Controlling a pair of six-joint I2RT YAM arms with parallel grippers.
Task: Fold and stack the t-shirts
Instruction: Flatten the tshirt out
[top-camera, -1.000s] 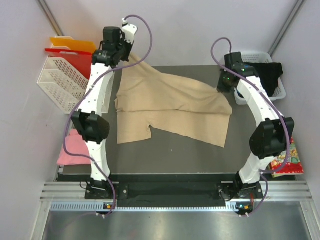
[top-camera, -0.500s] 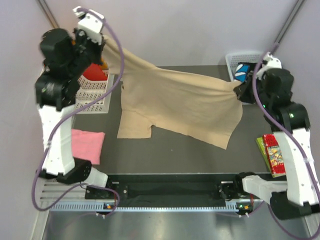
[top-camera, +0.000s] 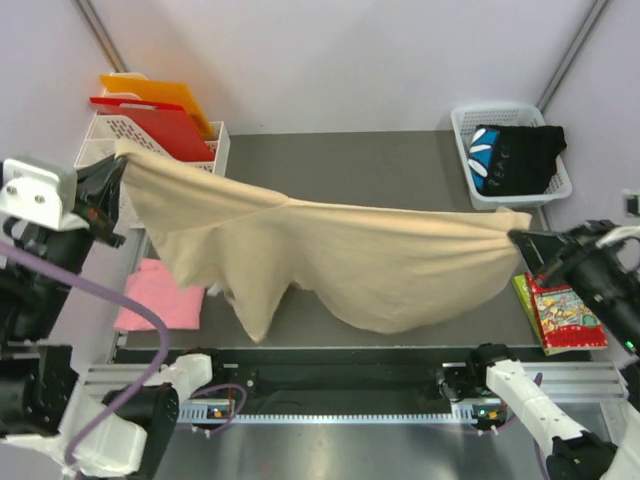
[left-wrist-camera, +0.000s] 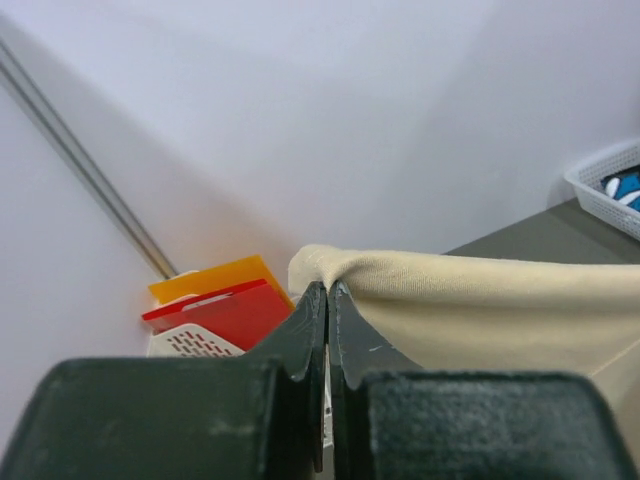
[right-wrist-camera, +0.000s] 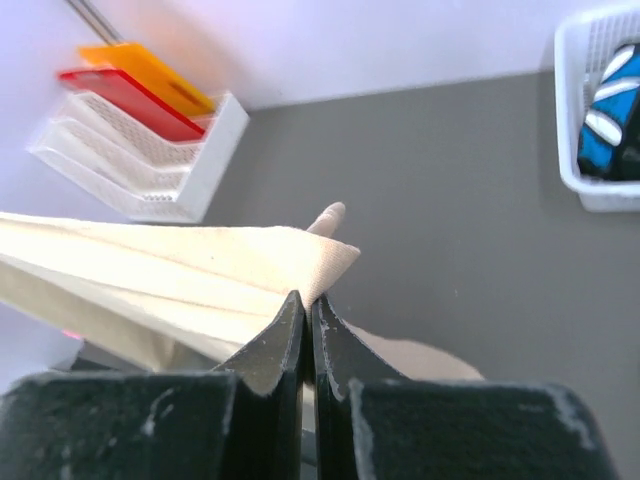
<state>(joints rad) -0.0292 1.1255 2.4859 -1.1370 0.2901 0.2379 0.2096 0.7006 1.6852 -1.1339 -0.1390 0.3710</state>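
Beige t-shirt (top-camera: 350, 250), soft and matte, sags in a wide creased swag above the grey counter (top-camera: 380, 160), one corner clamped in the left claw (left-wrist-camera: 327, 292), the other in the right claw (right-wrist-camera: 305, 300). Its drooping folds hide one edge of the pink t-shirt (top-camera: 155, 295).

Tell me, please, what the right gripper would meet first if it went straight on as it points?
Past the beige t-shirt corner it pinches, the right gripper would probably meet a wall first; the white rack and the basket lie off to either side. Depth is unclear.
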